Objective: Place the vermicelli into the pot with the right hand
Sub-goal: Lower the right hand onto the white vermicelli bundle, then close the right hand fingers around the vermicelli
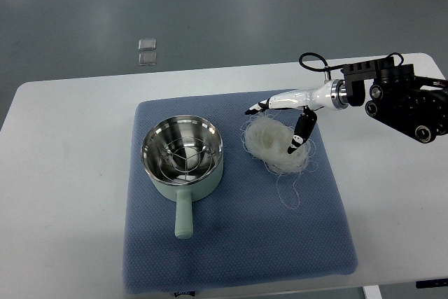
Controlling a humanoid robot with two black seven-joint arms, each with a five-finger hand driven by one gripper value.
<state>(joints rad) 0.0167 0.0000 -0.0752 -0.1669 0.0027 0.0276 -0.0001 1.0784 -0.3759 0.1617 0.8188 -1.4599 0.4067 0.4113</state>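
While your right hand [280, 120] is hovering over the vermicelli [275, 144], its fingers are spreading open and gripping nothing: one group is pointing left past the nest's far edge, and a single finger is dipping onto its right side. The vermicelli is lying as a loose white nest on the blue mat [238, 257], just right of the pot [183, 159] and apart from it. Stray strands are trailing off its near edge onto the mat. The pot is sitting upright with its handle [183, 216] pointing toward you, and a wire rack is resting inside it. You are risking a shallow pinch here, I judge: if the fingers are closing on only the top loops, the nest is likely to pull apart and leave a clump behind. Those trailing strands are also likely to drag across the mat or drape over the pot's rim in transit. Your left hand is not showing anywhere in the view.
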